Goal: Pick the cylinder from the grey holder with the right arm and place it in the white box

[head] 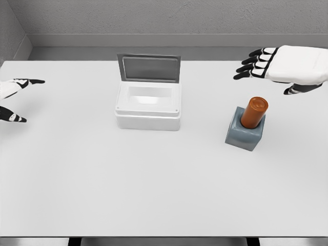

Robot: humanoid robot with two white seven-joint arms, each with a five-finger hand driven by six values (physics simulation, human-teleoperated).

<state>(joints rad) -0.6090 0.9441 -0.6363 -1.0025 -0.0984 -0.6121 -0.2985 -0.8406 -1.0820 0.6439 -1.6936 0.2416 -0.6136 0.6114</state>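
Observation:
An orange-brown cylinder (254,111) stands upright in a grey holder (245,134) at the right of the white table. My right hand (266,69) hovers above and behind the cylinder, fingers stretched out toward the left, open and apart from it. The white box (148,106) sits in the middle of the table with its grey lid (149,68) raised at the back. My left hand (15,97) shows at the left edge, fingers spread, holding nothing.
The white table (154,184) stretches wide in front of the box and holder. A grey wall (154,20) rises behind the table's far edge.

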